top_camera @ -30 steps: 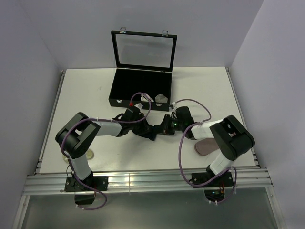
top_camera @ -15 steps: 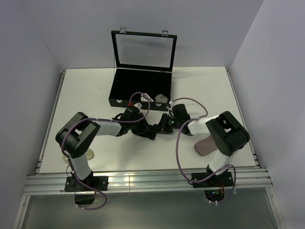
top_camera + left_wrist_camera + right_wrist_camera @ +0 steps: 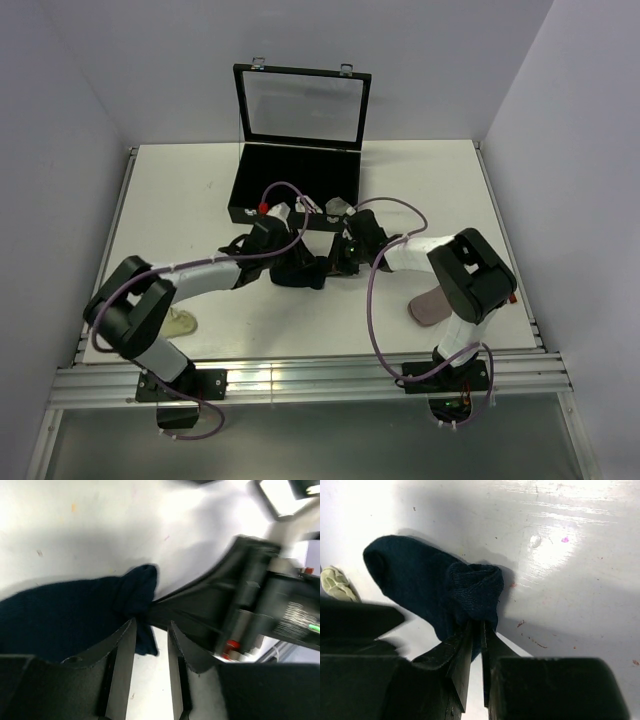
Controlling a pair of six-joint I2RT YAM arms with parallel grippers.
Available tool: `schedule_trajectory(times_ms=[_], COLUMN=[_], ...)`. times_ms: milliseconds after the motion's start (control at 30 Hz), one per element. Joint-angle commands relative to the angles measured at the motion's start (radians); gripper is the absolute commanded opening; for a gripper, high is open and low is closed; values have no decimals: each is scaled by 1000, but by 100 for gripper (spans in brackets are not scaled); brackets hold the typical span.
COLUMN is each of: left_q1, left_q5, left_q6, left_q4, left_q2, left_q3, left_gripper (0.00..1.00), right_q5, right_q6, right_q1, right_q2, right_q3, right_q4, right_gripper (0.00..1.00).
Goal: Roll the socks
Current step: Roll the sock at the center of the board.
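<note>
A navy sock [image 3: 303,273] lies on the white table in front of the black case, between my two grippers. In the right wrist view the sock [image 3: 415,580] has its end folded into a small roll, and my right gripper [image 3: 476,625] is shut on that roll. In the left wrist view the sock [image 3: 60,620] spreads to the left. My left gripper [image 3: 151,625] is open, with the sock's end at its fingertips and bare table between the fingers. From above, the left gripper [image 3: 288,262] and right gripper [image 3: 338,260] face each other closely.
An open black case [image 3: 245,195] stands behind the grippers, with a grey sock [image 3: 340,207] inside. A greyish-pink sock [image 3: 432,305] lies at the right front. A pale sock [image 3: 181,323] lies at the left front and also shows in the right wrist view [image 3: 335,584].
The left gripper has shifted a little toward the case. The left arm has stretched out lower, uncovering more of the pale sock at the left front.
</note>
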Motion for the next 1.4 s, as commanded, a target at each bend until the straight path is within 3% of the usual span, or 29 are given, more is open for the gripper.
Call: schedule_trajectory(times_ms=[0,333,567,967,1267,1367], left_q1=[-28,-299,-430,-454,-454,-454], left_q5=[-119,-455,-641,-742,-747,-745], left_q6=[123,312,422,461,416,404], left_q4=[-58,-68,-104,-178,-278,-290], left_q2=[-127,-149,-31,123,223,237], left_q3=[-1,10,100,157,194,194], left_gripper=[37,40,42,47,44,35], right_q5=[85,52,35,16,6,-2], right_q6=[-19,-21,-32,-32,-35,-33], right_q1=[12,18,19,19,18,19], right_q2=[29,31,54,75,78,75], right_q3=[35,114,129,146,151,146], right_q4=[-150,-236,-252,-255,-261,-253], right_gripper=[19,19,19,19,19,19])
